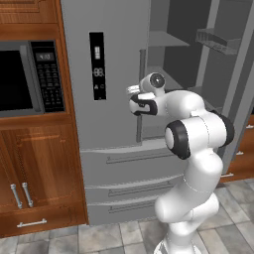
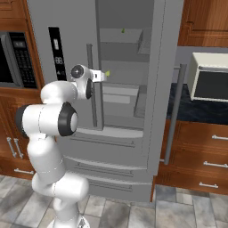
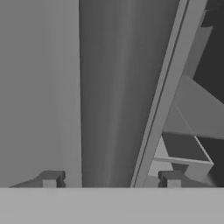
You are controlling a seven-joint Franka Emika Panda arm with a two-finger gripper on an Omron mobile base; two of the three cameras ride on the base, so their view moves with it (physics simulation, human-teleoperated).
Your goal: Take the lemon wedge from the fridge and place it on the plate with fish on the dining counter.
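While fridge (image 2: pixel 129 89) stands open, lemon wedge (image 2: pixel 107 73) sits inside.

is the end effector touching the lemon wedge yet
Cannot tell. In the right base view the lemon wedge sits right beside the end effector, with no plain gap or contact.

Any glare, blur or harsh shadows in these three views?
Left base view: flat, even rendered light, soft overall, no glare on the fridge door. Right base view: fridge interior shaded but readable; the lemon wedge is a tiny, fuzzy speck. Hand view: dim grey, low contrast, smooth gradients; claw fingertips soft-edged.
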